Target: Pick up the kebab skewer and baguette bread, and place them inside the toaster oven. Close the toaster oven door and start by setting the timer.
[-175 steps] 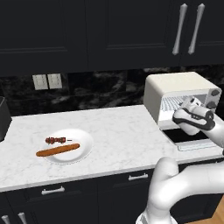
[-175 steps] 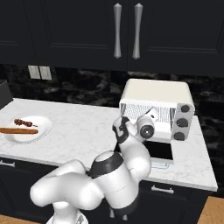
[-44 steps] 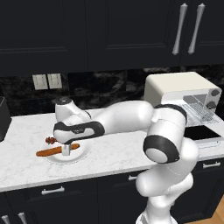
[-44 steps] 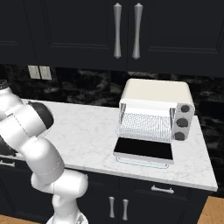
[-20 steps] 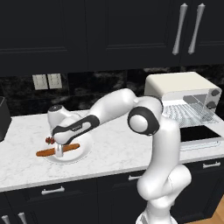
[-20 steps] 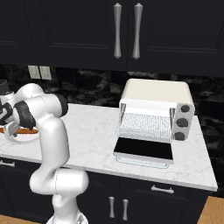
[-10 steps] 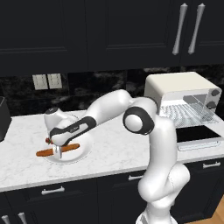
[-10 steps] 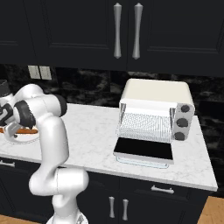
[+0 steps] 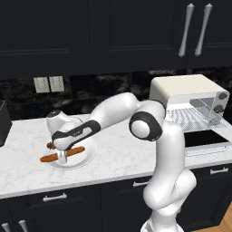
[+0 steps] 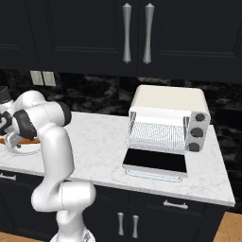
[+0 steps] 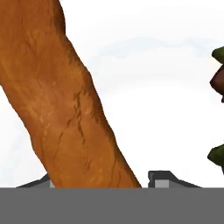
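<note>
Baguette bread (image 9: 59, 155) lies on the white plate (image 9: 86, 157) at nine o'clock of the counter, kebab skewer (image 9: 50, 145) just beyond it. Gripper (image 9: 62, 157) straddles the loaf, its fingertips part-spread either side, already pinching. Best keep squeezing mid-loaf, then lift level toward the toaster oven (image 9: 188, 102), open at three o'clock.

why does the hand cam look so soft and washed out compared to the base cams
Hand view: taken very close, so the baguette bread looks enlarged and soft, and the white plate is flat, nearly shadowless white. Left base view: evenly lit, the plate casts little shadow on the counter. Right base view: crisp, the toaster oven door shows no glare.
</note>
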